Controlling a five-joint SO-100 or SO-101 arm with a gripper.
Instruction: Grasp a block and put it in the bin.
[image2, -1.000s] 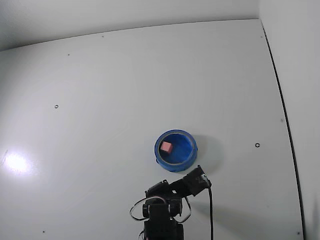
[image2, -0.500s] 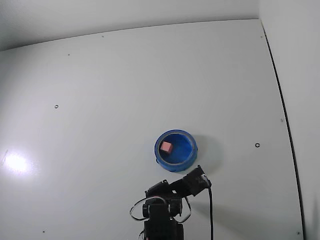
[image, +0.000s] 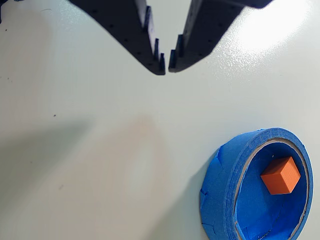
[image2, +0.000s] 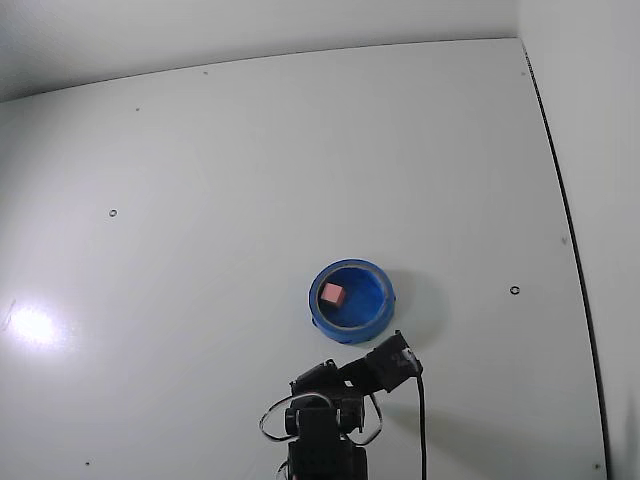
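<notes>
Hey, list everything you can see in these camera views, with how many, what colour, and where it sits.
block: one, orange in the wrist view and pinkish-red in the fixed view, lying inside the bin, toward its left side in the fixed view.
bin: one, bright blue, round and shallow, on the table just beyond the arm in the fixed view; at the lower right of the wrist view.
table: one, white, glossy, with a bright light glare at the left of the fixed view.
cable: one, black, running down from the arm at the bottom of the fixed view.
end effector: one, black, tips nearly touching, holding nothing, above bare table beside the bin.
</notes>
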